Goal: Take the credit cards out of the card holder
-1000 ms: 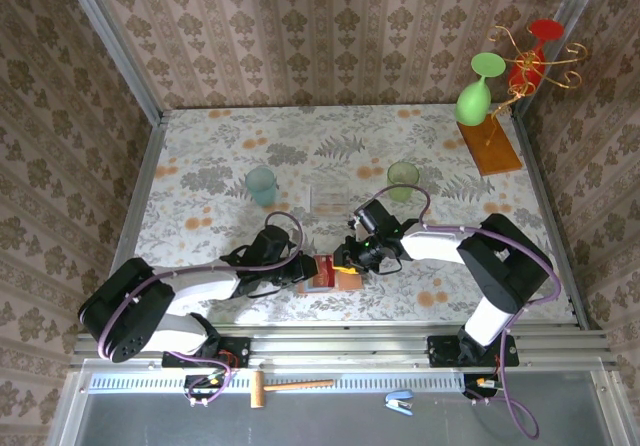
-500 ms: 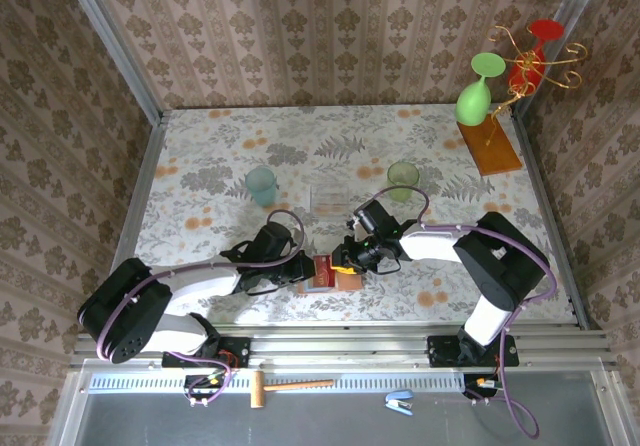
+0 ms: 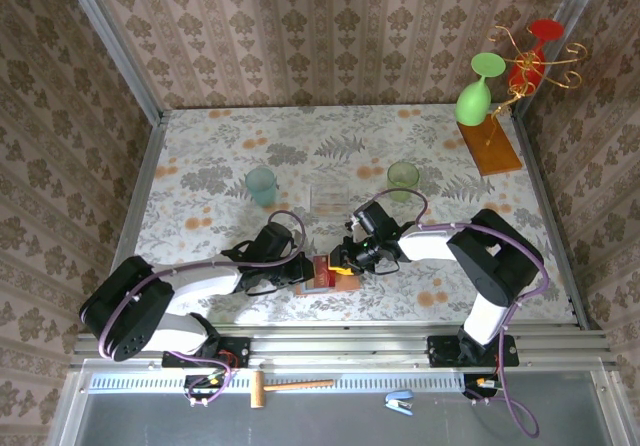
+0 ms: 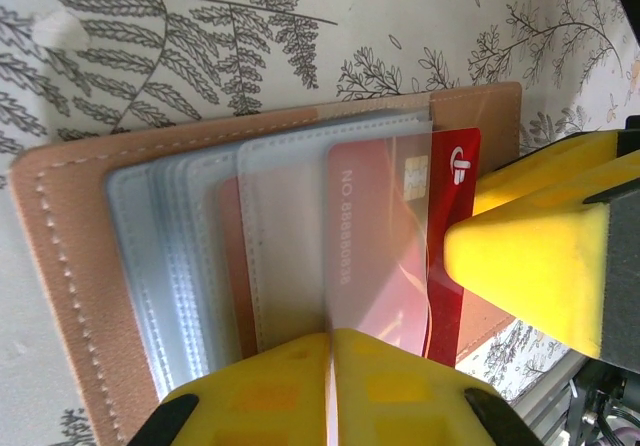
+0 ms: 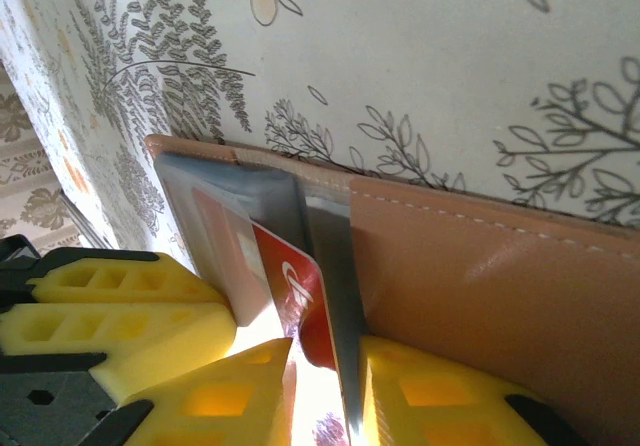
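Note:
The card holder [image 3: 350, 282] lies open near the table's front edge, tan leather [image 4: 60, 256] with grey-blue clear pockets. A red credit card [image 4: 455, 191] sticks partway out of a pocket on the right. My left gripper [image 4: 330, 338] is shut on the edge of a clear pocket sleeve, at the wallet's left side [image 3: 308, 269]. My right gripper [image 5: 325, 351] comes from the opposite side [image 3: 345, 263]. Its yellow fingers [image 4: 540, 266] are part open around the red card's [image 5: 300, 301] exposed corner and a grey pocket flap. The leather cover [image 5: 480, 276] lies beside them.
A teal cup [image 3: 261, 184], a small clear box [image 3: 328, 199] and a green cup [image 3: 403, 176] stand behind the wallet. A wooden stand [image 3: 490, 144] with a green glass [image 3: 478, 91] is at the back right. The table's front edge is just below the wallet.
My left gripper has shut fully on the pocket sleeve. The right gripper has edged slightly left toward the card and narrowed a little. The wallet has barely moved.

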